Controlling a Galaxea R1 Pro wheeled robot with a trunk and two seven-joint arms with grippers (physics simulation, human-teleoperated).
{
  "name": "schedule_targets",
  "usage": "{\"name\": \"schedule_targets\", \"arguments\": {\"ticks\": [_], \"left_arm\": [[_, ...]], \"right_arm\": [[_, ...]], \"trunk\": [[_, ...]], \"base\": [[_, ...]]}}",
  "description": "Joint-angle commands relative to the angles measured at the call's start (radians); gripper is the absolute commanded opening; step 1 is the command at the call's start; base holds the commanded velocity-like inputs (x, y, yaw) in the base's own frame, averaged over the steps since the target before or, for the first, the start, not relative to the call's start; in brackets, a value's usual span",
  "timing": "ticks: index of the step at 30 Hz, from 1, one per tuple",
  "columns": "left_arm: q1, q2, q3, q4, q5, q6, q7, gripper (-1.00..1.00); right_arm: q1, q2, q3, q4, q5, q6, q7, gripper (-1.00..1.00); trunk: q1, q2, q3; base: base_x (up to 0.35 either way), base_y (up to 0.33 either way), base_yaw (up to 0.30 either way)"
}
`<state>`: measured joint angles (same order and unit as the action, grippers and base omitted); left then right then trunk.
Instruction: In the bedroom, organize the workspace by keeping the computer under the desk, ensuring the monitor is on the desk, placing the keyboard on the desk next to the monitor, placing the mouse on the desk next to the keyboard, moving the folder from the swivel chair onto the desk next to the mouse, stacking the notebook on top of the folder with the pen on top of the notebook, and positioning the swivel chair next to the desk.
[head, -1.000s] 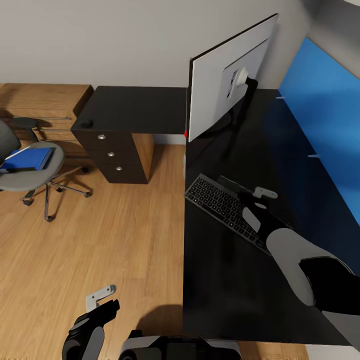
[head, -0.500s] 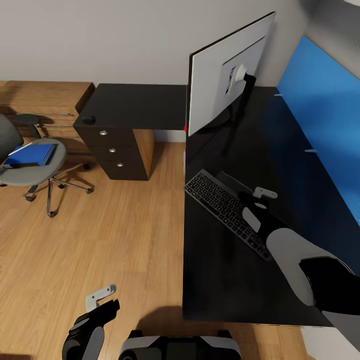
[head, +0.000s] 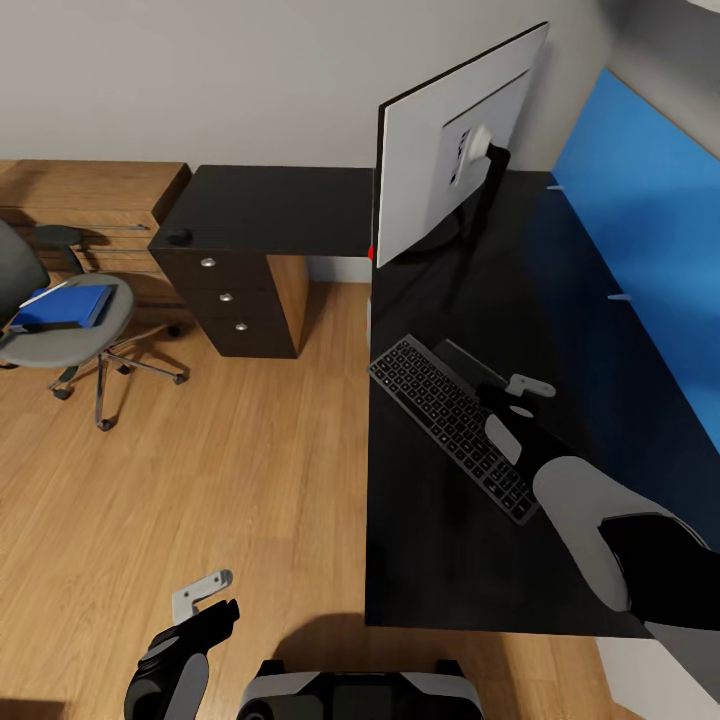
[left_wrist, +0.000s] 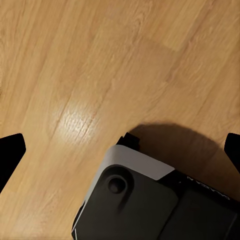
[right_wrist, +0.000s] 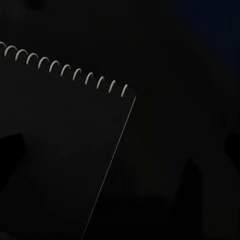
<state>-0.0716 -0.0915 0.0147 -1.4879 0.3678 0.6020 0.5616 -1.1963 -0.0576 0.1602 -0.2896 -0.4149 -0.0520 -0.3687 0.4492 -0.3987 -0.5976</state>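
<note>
The monitor (head: 455, 150) stands on the black counter (head: 450, 560), near its inner corner. The keyboard (head: 452, 425) lies askew by the counter's floor-side edge, the notebook (right_wrist: 60, 160) (spiral-bound) beyond it, under the right end effector (head: 528, 385). Folder (head: 62, 306) rests on the swivel chair (head: 55, 335); mouse (head: 178, 237) at the far wing's corner. Left end effector (head: 200, 592) hangs over the floor (left_wrist: 75, 75), fingers wide apart, holding nothing. I cannot tell how the right stands.

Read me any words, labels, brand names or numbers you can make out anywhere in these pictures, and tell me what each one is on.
No text can be read.
Keyboard: the key legends are too small to read.
Robot base: a faint light mark on the dark housing, too blurred to read.
Notebook: plain dark cover, no lettering visible.
Monitor: grey back, no legible label.
</note>
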Motion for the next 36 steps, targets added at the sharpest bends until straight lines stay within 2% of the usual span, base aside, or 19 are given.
{"name": "schedule_targets", "arguments": {"ticks": [1, 36], "left_arm": [[0.000, -0.001, 0.001, -0.002, 0.010, 0.002, 0.008, 1.00], [0.000, -0.002, -0.001, 0.003, 0.013, 0.002, 0.008, 1.00]], "right_arm": [[0.000, 0.000, 0.007, 0.035, -0.021, -0.005, -0.004, 1.00], [0.000, -0.001, 0.007, 0.032, -0.028, -0.003, -0.003, 1.00]], "trunk": [[0.001, -0.001, -0.001], [0.001, -0.001, -0.001]], "base": [[-0.001, 0.000, 0.000], [0.000, 0.000, 0.000]]}}
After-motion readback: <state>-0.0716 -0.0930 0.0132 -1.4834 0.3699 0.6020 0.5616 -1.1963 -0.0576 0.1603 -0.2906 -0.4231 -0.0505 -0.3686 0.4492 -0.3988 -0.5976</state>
